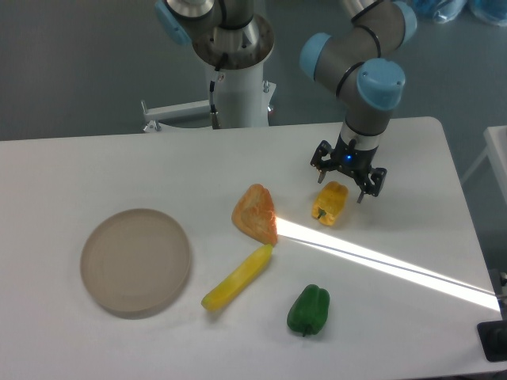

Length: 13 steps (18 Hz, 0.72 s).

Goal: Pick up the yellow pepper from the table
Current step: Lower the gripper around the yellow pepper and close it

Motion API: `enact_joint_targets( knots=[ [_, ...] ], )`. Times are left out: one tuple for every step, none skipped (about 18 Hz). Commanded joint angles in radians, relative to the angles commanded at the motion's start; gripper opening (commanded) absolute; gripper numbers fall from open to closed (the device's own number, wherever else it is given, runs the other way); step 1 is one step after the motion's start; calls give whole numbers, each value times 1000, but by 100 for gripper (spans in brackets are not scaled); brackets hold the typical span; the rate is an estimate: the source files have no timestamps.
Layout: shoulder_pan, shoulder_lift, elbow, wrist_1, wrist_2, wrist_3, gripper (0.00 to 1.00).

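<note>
Yellow pepper [329, 203] on table [119, 166], claw [344, 179] spread above.

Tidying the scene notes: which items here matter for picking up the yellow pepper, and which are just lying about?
Belong to the job:
yellow pepper
gripper, open above it
table

Lying about:
green pepper
long yellow piece
orange wedge
round tan plate

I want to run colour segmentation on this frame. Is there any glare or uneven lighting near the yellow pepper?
In the fixed camera view, a bright, overexposed light streak crosses the table from beside the orange wedge toward the right edge, passing just below the yellow pepper; the open gripper hovers over the pepper, whose colour reads clearly.
</note>
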Motion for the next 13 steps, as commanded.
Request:
enact_joint_targets(
  knots=[
    [0, -2, 0, 3, 0, 2, 100],
    [0, -3, 0, 5, 0, 2, 100],
    [0, -5, 0, 6, 0, 2, 100],
    [-2, -6, 0, 6, 0, 2, 100],
    [-2, -8, -2, 6, 0, 0, 100],
    [-3, -11, -2, 14, 0, 0, 100],
    [-3, -12, -5, 20, 0, 2, 100],
    [-6, -14, -5, 26, 2, 0, 100],
    [-6, -17, -6, 32, 2, 0, 100],
    [-8, -20, -6, 35, 2, 2, 98],
    [-8, -20, -6, 35, 2, 0, 88],
    [-8, -20, -6, 35, 2, 2, 78],
    [-8, -20, -6, 35, 2, 2, 66]
  ],
)
